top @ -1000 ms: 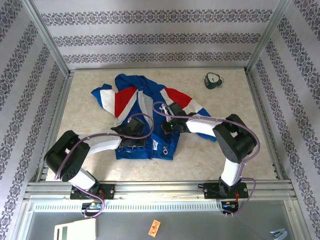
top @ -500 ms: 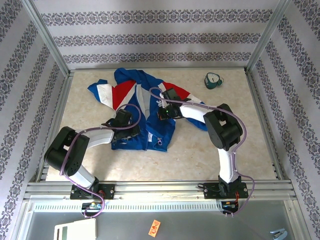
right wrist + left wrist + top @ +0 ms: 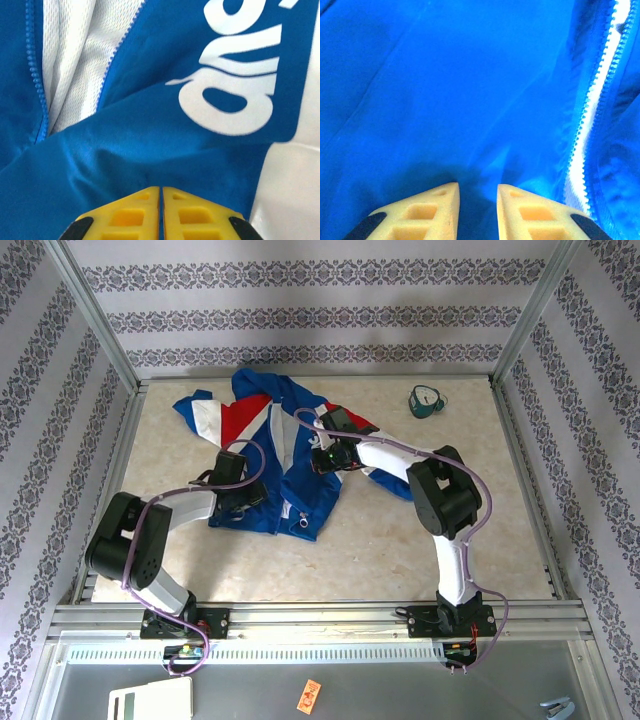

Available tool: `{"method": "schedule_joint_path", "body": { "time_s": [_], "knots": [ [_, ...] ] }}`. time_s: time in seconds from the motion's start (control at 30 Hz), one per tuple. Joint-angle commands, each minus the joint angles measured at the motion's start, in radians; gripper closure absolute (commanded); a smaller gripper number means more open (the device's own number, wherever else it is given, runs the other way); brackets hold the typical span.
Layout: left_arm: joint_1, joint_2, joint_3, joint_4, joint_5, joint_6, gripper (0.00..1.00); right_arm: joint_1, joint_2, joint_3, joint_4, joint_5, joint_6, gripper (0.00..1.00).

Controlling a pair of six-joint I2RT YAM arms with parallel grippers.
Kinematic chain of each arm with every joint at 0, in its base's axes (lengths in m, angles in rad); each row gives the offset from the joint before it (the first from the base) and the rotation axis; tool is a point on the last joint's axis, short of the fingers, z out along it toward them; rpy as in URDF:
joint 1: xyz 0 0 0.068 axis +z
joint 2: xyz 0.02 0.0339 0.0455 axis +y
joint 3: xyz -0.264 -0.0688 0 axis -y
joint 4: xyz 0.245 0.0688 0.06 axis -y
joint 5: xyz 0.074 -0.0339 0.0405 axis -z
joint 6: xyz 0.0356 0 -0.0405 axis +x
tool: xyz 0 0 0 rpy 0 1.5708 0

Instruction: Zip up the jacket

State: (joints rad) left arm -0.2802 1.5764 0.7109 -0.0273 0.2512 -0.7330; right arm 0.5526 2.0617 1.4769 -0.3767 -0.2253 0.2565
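Note:
The jacket (image 3: 312, 495), royal blue with red and white panels, lies crumpled at the back left of the table with its front apart. My left gripper (image 3: 238, 495) rests on its lower left panel, and in the left wrist view this gripper (image 3: 477, 186) pinches a ridge of blue fabric, with the white zipper tape (image 3: 590, 115) to the right. My right gripper (image 3: 322, 458) sits at the chest. Seen from the right wrist, this gripper (image 3: 161, 189) is nearly closed on a thin fold of blue cloth below the white lettering (image 3: 230, 95), with zipper teeth (image 3: 37, 75) and white mesh lining (image 3: 80, 55) at upper left.
A small dark green object (image 3: 427, 400) stands at the back right of the table. Metal frame rails (image 3: 320, 615) border the table. Bare tabletop (image 3: 400, 540) lies in front of and to the right of the jacket.
Both grippers have moved left and toward the back, dragging the jacket with them. The hem has swung round and the garment sits further up and to the left.

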Motion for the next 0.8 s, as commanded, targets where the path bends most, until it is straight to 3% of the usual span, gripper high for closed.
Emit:
{"method": "schedule_joint_path", "body": {
  "time_s": [0.0, 0.2, 0.4, 0.57, 0.77],
  "knots": [
    [-0.001, -0.096, 0.024, -0.144, -0.014, 0.051, 0.77, 0.031, -0.103, -0.015, -0.054, 0.007, -0.014, 0.88],
    [-0.075, -0.267, 0.030, -0.370, -0.115, 0.109, 0.67, 0.092, -0.222, -0.112, -0.043, 0.031, 0.022, 0.83],
    [-0.227, -0.341, 0.030, -0.480, -0.211, 0.100, 0.55, 0.167, -0.293, -0.239, 0.016, 0.031, 0.101, 0.78],
    [-0.337, -0.275, 0.035, -0.464, -0.233, 0.080, 0.52, 0.238, -0.265, -0.313, 0.073, 0.024, 0.138, 0.76],
    [-0.431, -0.105, 0.078, -0.422, -0.239, 0.063, 0.49, 0.247, -0.213, -0.365, 0.118, 0.019, 0.163, 0.75]
  ]
}}
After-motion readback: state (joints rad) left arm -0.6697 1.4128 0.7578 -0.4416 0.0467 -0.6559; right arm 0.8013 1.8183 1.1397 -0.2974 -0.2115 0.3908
